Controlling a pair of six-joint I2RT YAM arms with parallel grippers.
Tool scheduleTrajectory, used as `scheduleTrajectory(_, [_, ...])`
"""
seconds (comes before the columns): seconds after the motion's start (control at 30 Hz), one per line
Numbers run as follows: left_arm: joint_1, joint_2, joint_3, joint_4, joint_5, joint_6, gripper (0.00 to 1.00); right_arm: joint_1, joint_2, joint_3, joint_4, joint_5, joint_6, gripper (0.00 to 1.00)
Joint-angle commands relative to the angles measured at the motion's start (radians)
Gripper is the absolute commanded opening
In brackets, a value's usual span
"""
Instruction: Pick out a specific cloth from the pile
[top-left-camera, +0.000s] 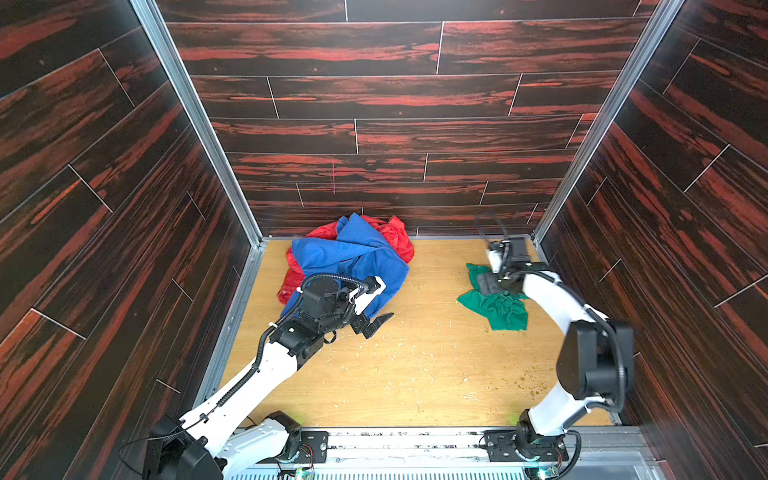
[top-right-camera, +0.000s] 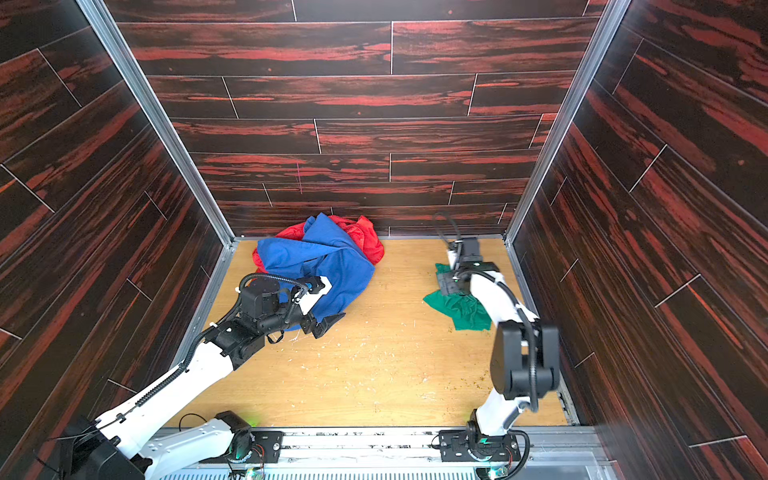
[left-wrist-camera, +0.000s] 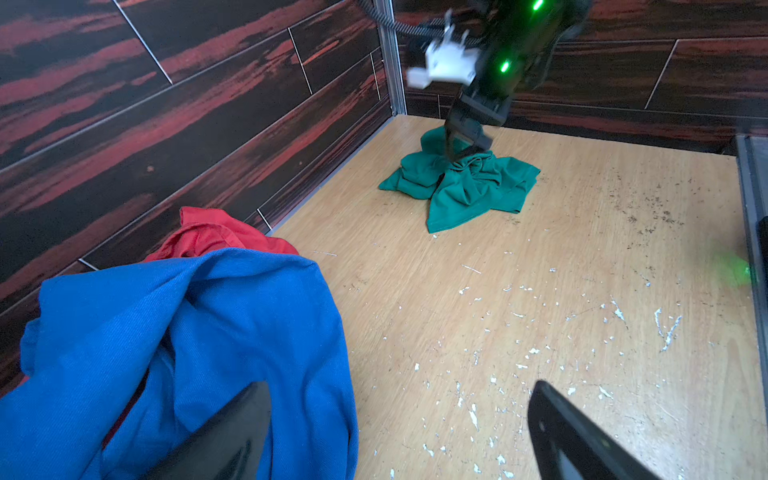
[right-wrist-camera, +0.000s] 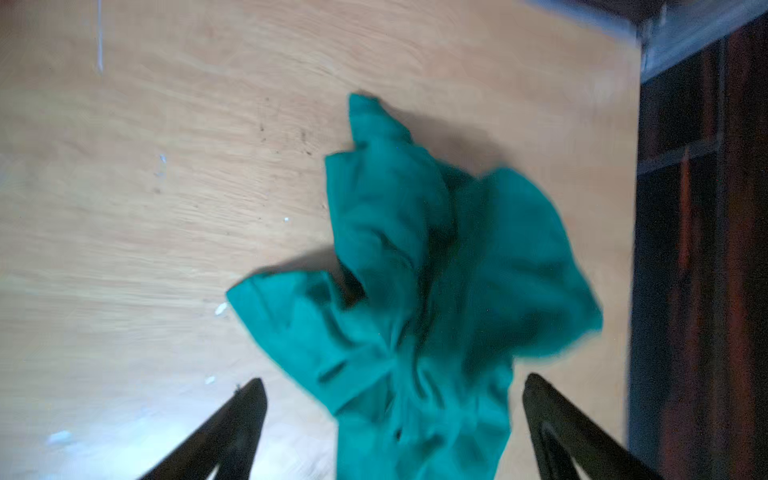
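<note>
Emerald fabric: the cloth (top-left-camera: 496, 309) lies crumpled at 3 o'clock of the pile (top-left-camera: 349, 257), well apart. Judged light and limp; best pinched at its bunched centre. The right gripper (right-wrist-camera: 394, 378) has its jaws wide astride it; the left gripper (left-wrist-camera: 401, 383) is wide and empty.

Cloth (top-left-camera: 500, 309): green, crumpled, lying on my right side, well apart from pile (top-left-camera: 349, 259). Pile: blue draped over red, heaped on my far left.

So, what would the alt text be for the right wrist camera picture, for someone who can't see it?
A crumpled green cloth lies on a pale wooden table, slightly blurred. The right tool is open, its dark jaws standing either side of the cloth without gripping it. A dark wall stands close by.
</note>
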Motion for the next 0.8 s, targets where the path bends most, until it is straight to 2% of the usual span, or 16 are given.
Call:
scheduleTrajectory(0.0, [-0.002,-0.005,0.019,-0.008,0.005,0.015,0.99,-0.022,0.098,0.053,0.039,0.048,-0.245,0.99])
scheduleTrajectory(0.13, [-0.002,-0.007,0.022,-0.011,0.0,0.02,0.99,-0.057,0.202,0.13,-0.08,0.054,-0.246,0.99])
scheduleTrajectory(0.23, [-0.002,-0.005,0.021,-0.011,0.001,0.021,0.99,-0.062,0.208,0.101,-0.077,-0.032,-0.224,0.99])
scheduleTrajectory(0.3, [-0.002,-0.004,0.022,-0.01,0.004,0.019,0.99,-0.062,0.233,0.093,-0.08,-0.048,-0.211,0.99])
scheduleTrajectory(0.47, [-0.002,-0.002,0.02,-0.012,-0.002,0.02,0.99,-0.097,0.363,0.133,-0.11,-0.002,-0.126,0.99])
scheduleTrajectory(0.6, [-0.002,0.001,0.019,-0.013,-0.004,0.024,0.99,-0.114,0.464,0.207,-0.183,-0.034,-0.069,0.99])
scheduleTrajectory(0.67, [-0.002,0.003,0.018,-0.015,-0.005,0.024,0.99,-0.114,0.482,0.22,-0.191,-0.086,-0.055,0.99])
scheduleTrajectory(0.77, [-0.002,0.006,0.017,-0.016,-0.009,0.029,0.99,-0.115,0.503,0.242,-0.226,-0.164,-0.05,0.85])
